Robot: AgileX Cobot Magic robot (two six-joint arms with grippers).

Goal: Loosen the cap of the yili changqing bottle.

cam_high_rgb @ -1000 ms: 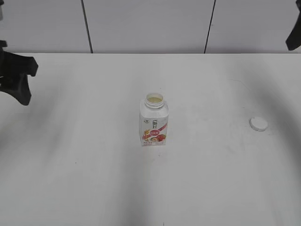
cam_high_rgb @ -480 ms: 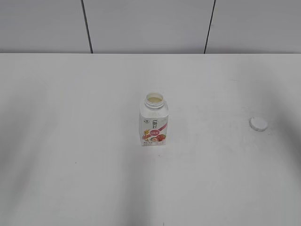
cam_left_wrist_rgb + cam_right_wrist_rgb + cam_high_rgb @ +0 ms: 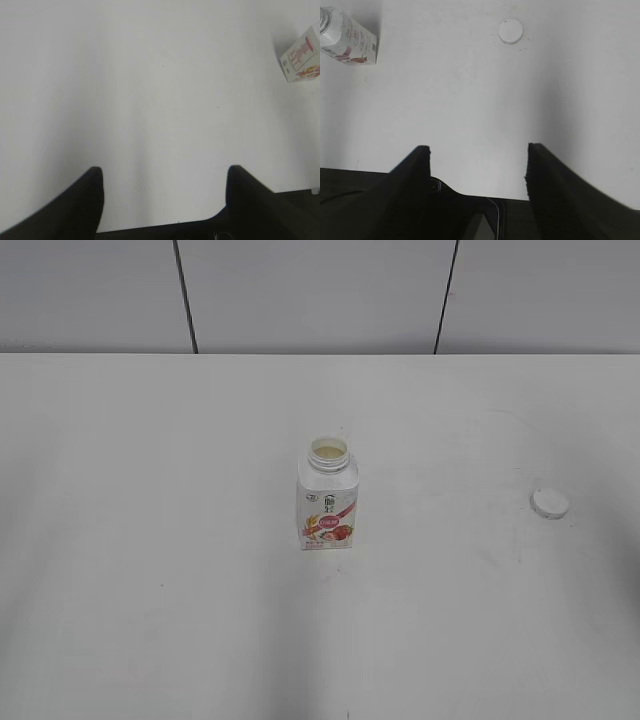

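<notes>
I see the yili changqing bottle (image 3: 327,495) standing upright near the middle of the white table (image 3: 150,540), its neck uncovered, while the cap (image 3: 549,503) lies flat on the table well off to its right. My left gripper (image 3: 162,187) has its jaws spread wide with nothing between them, the bottle far off at the upper right of its view. My right gripper (image 3: 477,165) is likewise spread and empty, the cap well ahead of it and the bottle at the upper left.

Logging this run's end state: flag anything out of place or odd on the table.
Only that the cap lies off the bottle, well to its right on the table. The bottle stands upright with its neck open, no spill visible. Both hands are open and empty.
</notes>
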